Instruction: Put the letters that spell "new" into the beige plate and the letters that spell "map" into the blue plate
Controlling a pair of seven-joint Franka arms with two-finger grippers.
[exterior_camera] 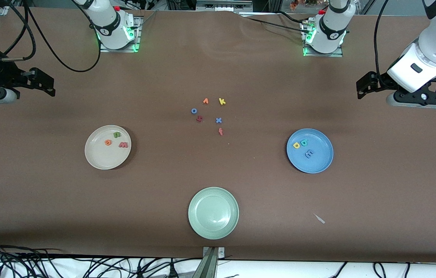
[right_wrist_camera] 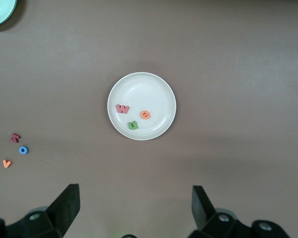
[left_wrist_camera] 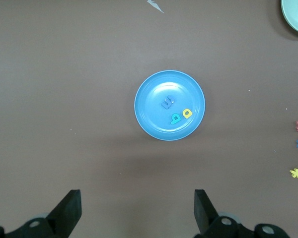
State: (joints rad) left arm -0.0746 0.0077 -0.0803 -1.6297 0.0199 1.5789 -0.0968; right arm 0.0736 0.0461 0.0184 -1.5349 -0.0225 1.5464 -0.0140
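Note:
The beige plate [exterior_camera: 101, 159] lies toward the right arm's end of the table and holds the green n [exterior_camera: 116, 134], the orange e [exterior_camera: 108, 142] and the salmon-red w [exterior_camera: 123, 145]. The blue plate [exterior_camera: 320, 165] lies toward the left arm's end and holds the blue m [exterior_camera: 309, 154], a yellow letter [exterior_camera: 296, 145] and a teal letter [exterior_camera: 304, 142]. My left gripper [left_wrist_camera: 137, 210] hangs open and empty, high above bare table beside the blue plate [left_wrist_camera: 151, 124]. My right gripper [right_wrist_camera: 134, 208] is likewise open and empty, high beside the beige plate [right_wrist_camera: 154, 89].
Loose letters lie mid-table, farther from the front camera than the plates: orange v [exterior_camera: 205, 101], yellow k [exterior_camera: 222, 101], blue o [exterior_camera: 194, 111], a dark red letter [exterior_camera: 199, 119], blue x [exterior_camera: 218, 120], red f [exterior_camera: 221, 131]. A pale green plate [exterior_camera: 213, 212] lies nearest the camera, a white scrap [exterior_camera: 319, 218] beside it.

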